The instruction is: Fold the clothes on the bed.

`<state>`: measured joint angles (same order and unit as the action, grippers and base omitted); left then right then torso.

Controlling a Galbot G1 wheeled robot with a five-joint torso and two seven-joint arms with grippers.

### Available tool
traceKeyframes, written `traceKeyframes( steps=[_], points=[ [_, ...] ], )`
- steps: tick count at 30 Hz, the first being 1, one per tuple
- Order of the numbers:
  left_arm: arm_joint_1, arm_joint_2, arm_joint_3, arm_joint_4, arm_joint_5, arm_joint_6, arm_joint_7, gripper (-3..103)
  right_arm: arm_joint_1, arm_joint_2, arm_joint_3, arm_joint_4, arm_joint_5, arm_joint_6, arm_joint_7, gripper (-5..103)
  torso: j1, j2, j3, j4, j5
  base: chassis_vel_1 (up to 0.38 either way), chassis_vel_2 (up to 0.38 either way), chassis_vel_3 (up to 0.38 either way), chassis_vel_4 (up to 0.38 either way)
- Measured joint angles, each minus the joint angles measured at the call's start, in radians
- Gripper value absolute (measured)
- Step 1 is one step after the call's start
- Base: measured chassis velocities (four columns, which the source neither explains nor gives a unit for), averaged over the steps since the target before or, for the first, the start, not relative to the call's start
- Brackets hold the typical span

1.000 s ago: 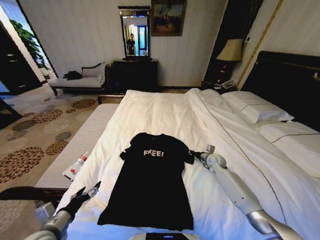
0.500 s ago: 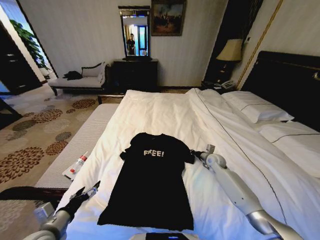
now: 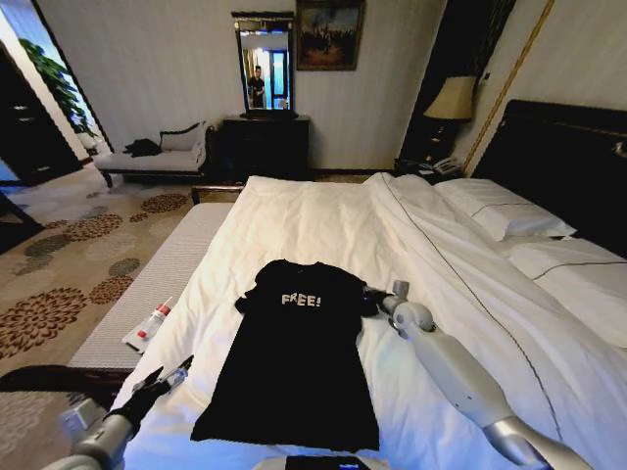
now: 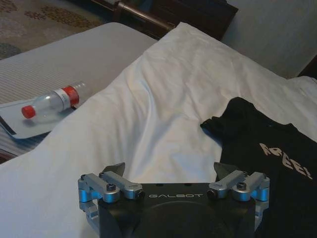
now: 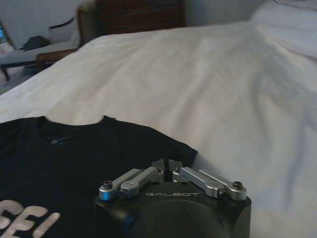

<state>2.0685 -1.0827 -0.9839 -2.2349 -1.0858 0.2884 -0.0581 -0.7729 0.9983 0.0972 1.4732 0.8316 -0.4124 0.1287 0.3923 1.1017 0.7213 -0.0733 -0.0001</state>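
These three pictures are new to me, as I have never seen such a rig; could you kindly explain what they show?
It is a wheeled robot with two arms, each ending in a gripper. One picture looks down from its head; the other two come from cameras on its wrists. A black T-shirt lettered "FREE!" lies flat on the white duvet of the bed. The right gripper has its fingers shut at the shirt's sleeve; whether cloth is pinched cannot be told. The left gripper hangs open near the shirt's lower corner, holding nothing. A plastic bottle lies on the bench alongside.
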Motion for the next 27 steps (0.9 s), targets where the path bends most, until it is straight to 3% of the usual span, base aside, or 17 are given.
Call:
traceKeyframes(
  steps=[13,27],
  points=[
    [0.01,-0.004,-0.022,0.014,-0.018,-0.011,0.007,100,0.049,0.033,-0.13,-0.013,-0.129,0.027,-0.014,2,0.0,0.0,0.0,-0.0001,-0.0001,0.0,0.0,0.0,0.0],
    [0.027,-0.009,-0.053,0.026,-0.023,-0.026,0.013,100,0.073,0.077,-0.183,-0.056,-0.155,0.043,0.001,2,0.0,0.0,0.0,-0.0001,0.0,0.0,0.0,0.0,0.0]
  ],
)
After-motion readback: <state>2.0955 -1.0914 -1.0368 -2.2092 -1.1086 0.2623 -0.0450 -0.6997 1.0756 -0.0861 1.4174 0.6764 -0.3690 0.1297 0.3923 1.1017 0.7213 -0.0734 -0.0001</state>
